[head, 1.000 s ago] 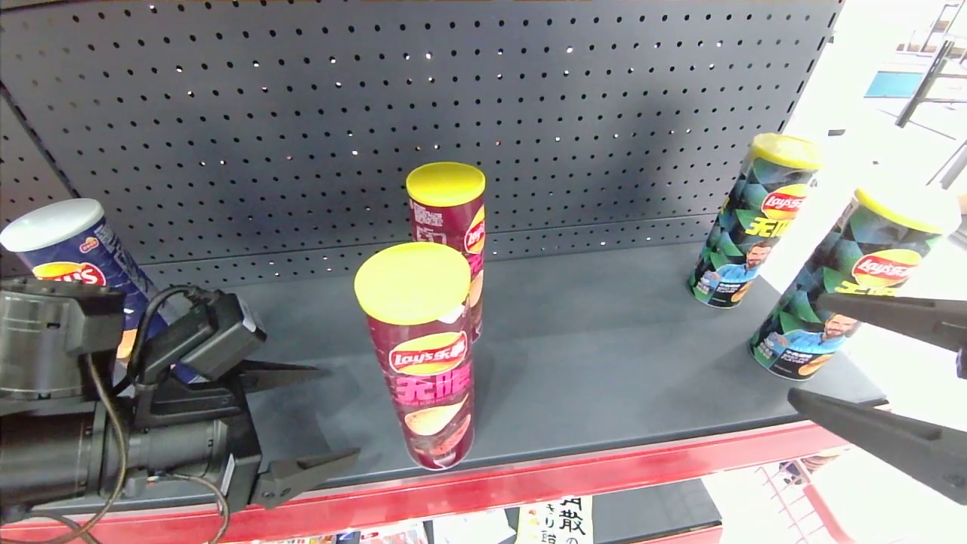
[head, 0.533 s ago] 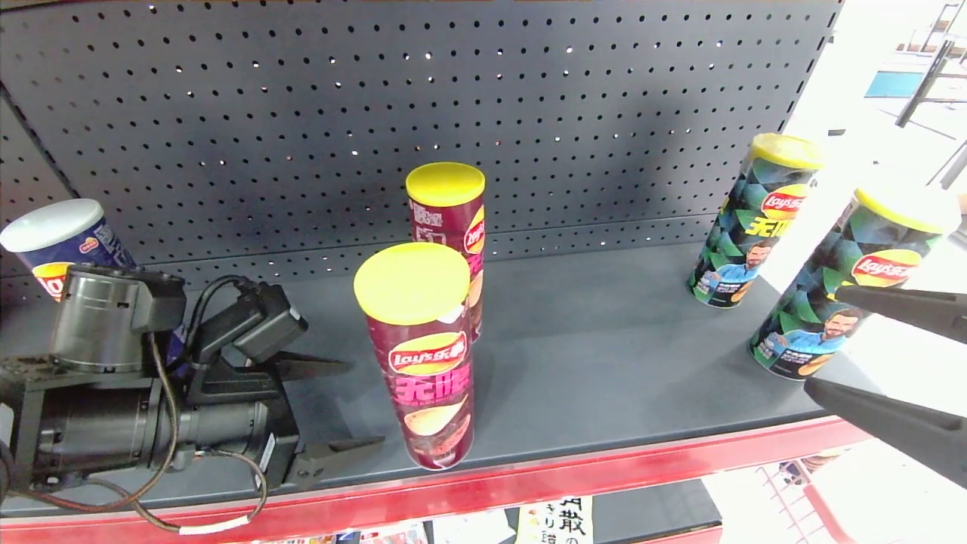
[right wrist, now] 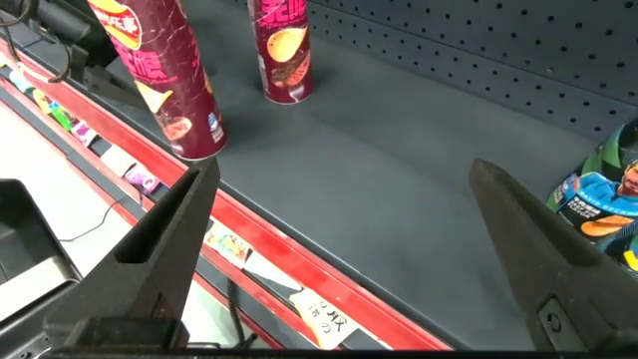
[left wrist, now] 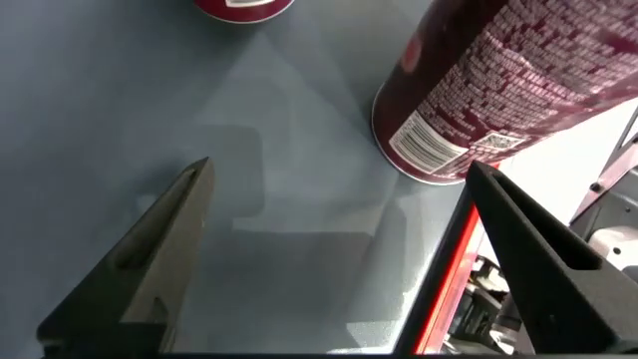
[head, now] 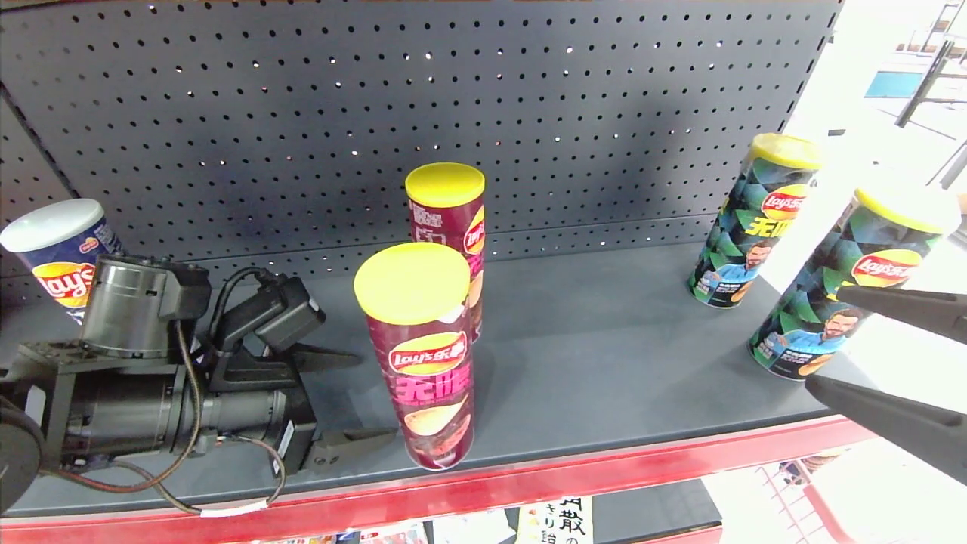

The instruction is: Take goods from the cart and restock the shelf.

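Observation:
Two maroon chip cans with yellow lids stand upright mid-shelf, one at the front (head: pixel 420 355) and one behind it (head: pixel 447 204). My left gripper (head: pixel 375 397) lies low over the shelf board just left of the front maroon can, open and empty, and that can's base (left wrist: pixel 469 100) sits just beyond its fingertips (left wrist: pixel 204 170). Two green cans stand at the right, one at the back (head: pixel 755 219) and one at the front (head: pixel 854 279). My right gripper (head: pixel 823 338) hovers open and empty at the shelf's right end, beside the front green can (right wrist: pixel 608 189).
A blue can with a white lid (head: pixel 57 249) stands at the far left behind my left arm. The grey shelf board (head: pixel 604 355) has a red front lip (head: pixel 604 468) and a pegboard back wall (head: pixel 378 91). Bare board lies between the maroon and green cans.
My left arm has slid right along the shelf, bringing its open fingers close to the front maroon can. My right gripper has stayed almost where it was. No can has moved.

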Tool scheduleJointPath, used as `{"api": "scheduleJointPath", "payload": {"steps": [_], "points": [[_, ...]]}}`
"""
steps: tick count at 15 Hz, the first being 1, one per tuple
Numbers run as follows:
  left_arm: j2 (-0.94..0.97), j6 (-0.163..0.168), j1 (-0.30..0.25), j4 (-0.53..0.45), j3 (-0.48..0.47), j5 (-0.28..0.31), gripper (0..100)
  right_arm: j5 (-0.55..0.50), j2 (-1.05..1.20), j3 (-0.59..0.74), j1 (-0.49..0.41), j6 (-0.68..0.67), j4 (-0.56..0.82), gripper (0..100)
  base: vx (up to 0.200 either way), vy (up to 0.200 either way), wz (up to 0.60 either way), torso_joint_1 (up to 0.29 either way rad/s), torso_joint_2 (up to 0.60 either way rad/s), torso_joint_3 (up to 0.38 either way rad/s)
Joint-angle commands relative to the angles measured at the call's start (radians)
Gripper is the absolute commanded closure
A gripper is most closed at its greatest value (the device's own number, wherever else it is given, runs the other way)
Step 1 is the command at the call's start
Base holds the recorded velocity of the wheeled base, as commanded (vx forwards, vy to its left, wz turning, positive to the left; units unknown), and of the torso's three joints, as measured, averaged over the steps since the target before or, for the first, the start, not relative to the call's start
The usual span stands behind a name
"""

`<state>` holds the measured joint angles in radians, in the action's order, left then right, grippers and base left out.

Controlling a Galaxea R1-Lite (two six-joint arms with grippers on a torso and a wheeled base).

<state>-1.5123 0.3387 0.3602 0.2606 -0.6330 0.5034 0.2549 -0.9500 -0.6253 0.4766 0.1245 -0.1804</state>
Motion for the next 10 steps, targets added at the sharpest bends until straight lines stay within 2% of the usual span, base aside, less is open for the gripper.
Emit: {"api": "scheduleJointPath", "payload": {"steps": [1, 10], "points": [[-0.005, 0.0, 0.0, 0.0, -0.002, 0.0, 0, 0.0, -0.003, -0.001, -0.001, 0.001, -0.001, 0, 0.0, 0.0, 0.0, 0.0, 0.0, 0.0], [-0.043, 0.0, 0.028, 0.0, -0.048, -0.011, 0, 0.001, -0.006, -0.001, 0.0, 0.0, -0.001, 0, 0.0, 0.0, 0.0, 0.0, 0.0, 0.0]]}}
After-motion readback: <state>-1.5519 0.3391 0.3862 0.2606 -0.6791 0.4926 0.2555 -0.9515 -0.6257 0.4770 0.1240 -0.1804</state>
